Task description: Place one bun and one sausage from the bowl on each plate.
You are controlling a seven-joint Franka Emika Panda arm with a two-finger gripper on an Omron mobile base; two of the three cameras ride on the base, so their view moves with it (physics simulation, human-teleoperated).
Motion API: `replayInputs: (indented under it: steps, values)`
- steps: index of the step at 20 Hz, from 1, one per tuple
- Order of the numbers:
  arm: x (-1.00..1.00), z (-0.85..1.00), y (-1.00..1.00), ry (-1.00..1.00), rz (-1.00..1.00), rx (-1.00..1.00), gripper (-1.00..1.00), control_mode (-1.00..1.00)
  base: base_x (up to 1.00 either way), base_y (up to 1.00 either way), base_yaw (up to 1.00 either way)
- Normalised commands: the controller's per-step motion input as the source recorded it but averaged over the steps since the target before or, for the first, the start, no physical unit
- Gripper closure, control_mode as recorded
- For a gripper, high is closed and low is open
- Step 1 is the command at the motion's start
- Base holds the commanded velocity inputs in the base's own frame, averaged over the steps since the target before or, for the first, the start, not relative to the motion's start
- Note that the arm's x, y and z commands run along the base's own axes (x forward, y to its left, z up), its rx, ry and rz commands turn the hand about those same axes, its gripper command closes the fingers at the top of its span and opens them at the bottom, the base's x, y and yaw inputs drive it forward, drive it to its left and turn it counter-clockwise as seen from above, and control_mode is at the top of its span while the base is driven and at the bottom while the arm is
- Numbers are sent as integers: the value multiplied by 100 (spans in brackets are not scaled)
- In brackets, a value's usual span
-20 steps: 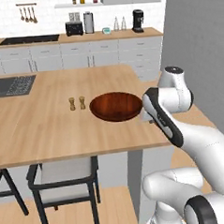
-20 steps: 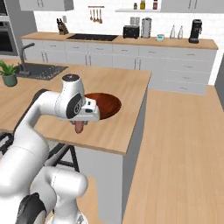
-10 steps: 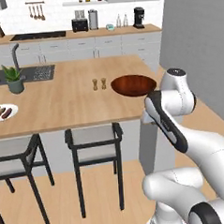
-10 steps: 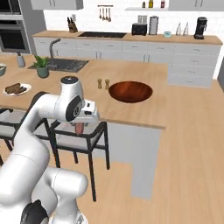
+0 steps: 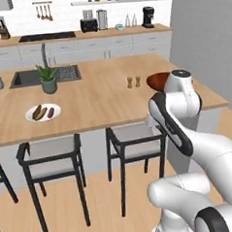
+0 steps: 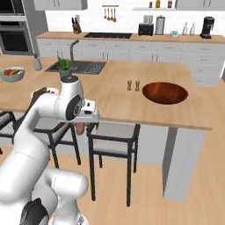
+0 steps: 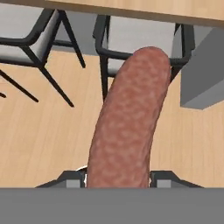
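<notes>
My gripper [image 6: 80, 127] is shut on a reddish-brown sausage [image 7: 129, 118] that hangs below the hand, in front of the island's edge and over the stools. In the hand view the sausage rises between the two fingertips [image 7: 70, 177]. The wide dark reddish-brown bowl [image 6: 165, 92] lies on the island to the right, well away from the gripper; my arm partly hides the bowl [image 5: 157, 79] in the left base view. A white plate [image 5: 42, 112] with a bun and a sausage on it sits on the island's near left.
Two small shakers [image 6: 132, 85] stand left of the bowl. A potted plant [image 5: 48, 79] and a sink [image 5: 42, 75] are farther back. A pale fruit bowl [image 6: 12, 74] sits at the far left. Black stools [image 5: 134, 141] stand under the island's edge.
The base has driven left along the island, so the whole scene has shifted right and the plate has come into view. The gripper keeps its hold on the sausage.
</notes>
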Motion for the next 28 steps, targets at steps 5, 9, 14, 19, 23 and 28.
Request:
replayInputs:
  steps: [5,9,14,19,23,28]
  values:
    - [0,0,0,0,0,0,100,100,-65,100,-4]
    - [0,0,0,0,0,0,100,100,-100,100,0]
    - [0,0,0,0,0,0,100,100,-45,100,-3]
    - [0,0,0,0,0,0,100,100,16,100,-9]
    - [0,0,0,0,0,0,100,100,41,100,-11]
    - [0,0,0,0,0,0,100,100,64,100,-8]
